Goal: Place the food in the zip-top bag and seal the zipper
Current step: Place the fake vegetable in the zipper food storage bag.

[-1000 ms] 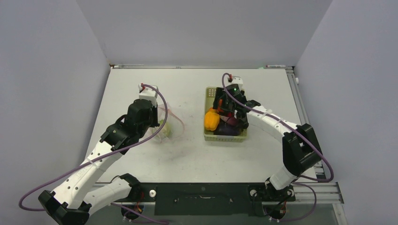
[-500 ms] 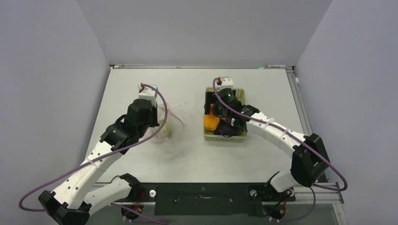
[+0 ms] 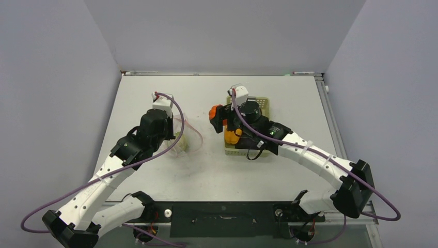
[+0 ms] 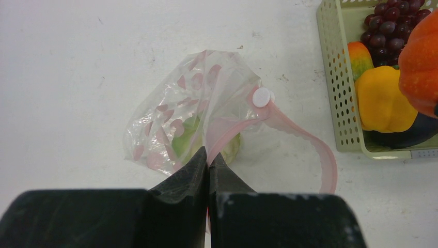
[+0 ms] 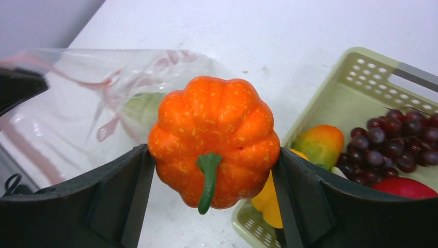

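Two grasps: left pincer [image 4: 208,157] pinches bag [image 4: 175,113] at zipper [image 4: 304,139] to prop mouth open; right pincer [image 5: 212,155] clamps pumpkin [image 5: 214,129] between basket [image 4: 335,93] and bag, for drop.

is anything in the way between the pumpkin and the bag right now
Nothing visible. The orange pumpkin in the right gripper hangs just outside the basket, and only bare table lies between it and the zip-top bag pinched by the left gripper.
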Motion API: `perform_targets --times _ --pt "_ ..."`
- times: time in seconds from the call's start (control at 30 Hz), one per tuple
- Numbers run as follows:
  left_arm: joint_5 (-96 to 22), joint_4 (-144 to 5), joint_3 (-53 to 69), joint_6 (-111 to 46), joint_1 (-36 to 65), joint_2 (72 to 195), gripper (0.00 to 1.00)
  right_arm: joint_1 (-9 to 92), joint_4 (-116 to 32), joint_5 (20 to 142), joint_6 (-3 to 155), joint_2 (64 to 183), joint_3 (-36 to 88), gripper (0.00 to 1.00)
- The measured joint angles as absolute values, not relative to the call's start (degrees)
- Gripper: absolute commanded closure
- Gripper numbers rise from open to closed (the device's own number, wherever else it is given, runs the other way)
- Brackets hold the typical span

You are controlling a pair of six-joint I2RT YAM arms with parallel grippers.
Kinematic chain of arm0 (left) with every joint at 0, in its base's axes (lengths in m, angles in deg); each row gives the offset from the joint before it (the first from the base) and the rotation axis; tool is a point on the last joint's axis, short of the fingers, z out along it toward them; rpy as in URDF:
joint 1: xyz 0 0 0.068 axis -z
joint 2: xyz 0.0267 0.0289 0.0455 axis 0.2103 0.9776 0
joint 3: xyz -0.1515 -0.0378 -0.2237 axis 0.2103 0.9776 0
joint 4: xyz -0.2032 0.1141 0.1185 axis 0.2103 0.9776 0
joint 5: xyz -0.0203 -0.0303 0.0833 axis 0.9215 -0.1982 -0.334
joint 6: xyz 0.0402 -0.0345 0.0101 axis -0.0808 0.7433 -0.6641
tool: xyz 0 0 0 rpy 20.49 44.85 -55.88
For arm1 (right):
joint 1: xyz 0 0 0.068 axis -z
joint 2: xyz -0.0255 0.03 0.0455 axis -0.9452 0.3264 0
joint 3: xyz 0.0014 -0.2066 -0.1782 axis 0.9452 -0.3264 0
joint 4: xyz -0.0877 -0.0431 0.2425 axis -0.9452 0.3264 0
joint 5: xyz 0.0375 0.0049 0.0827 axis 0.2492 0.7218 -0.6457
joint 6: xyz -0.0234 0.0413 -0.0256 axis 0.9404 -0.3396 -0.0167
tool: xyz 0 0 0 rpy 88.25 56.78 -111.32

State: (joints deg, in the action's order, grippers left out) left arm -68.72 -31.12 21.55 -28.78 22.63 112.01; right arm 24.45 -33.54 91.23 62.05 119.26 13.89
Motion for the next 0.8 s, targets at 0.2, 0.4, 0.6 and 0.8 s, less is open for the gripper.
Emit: perform_targets --times 0.2,0.4,0.6,0.8 --pt "-68.72 -31.12 21.55 -28.78 22.63 112.04 1.0 20.25 -35.97 84.98 64.32 118.73 13.89 0.47" --pt "-68.72 -31.12 21.55 -28.78 22.63 112.04 1.0 15.69 -36.38 81.79 66.12 118.93 13.89 0.46" --pt "-68.72 -31.12 21.55 -28.76 22.58 112.04 1.0 12.56 -36.82 80.65 67.21 121.34 14.24 0.45" --pt "-68.37 -31.15 21.55 -28.76 22.56 112.04 1.0 11.23 -37.63 80.1 67.19 126.34 15.07 0.44"
